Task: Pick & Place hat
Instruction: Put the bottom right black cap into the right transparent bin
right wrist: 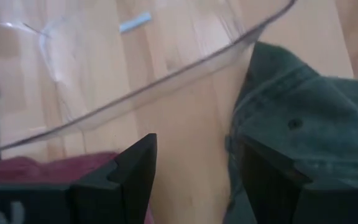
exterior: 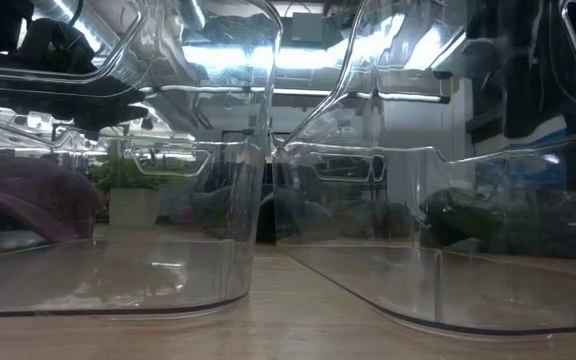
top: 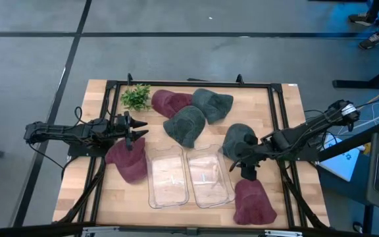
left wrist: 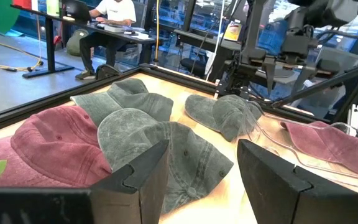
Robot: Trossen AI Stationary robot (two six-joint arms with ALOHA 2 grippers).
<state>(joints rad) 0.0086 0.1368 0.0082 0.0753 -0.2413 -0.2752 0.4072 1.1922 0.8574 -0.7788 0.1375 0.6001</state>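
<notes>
— Wooden table (top: 288, 118), what lies on it?
— Two clear bins (top: 189, 176) mid-table, with maroon and grey-green hats scattered around them.
— The left gripper (top: 134, 130)?
— Spread, empty, at a maroon hat (top: 129, 160) beside the left bin.
— The right gripper (top: 245, 164)?
— Spread too, empty, well above the table by a grey-green hat (top: 237, 139) beside the right bin.

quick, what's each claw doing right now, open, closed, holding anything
Left claw: open, holding nothing, above the maroon hat by the left bin.
Right claw: open, holding nothing, well above the table beside the green hat.
</notes>
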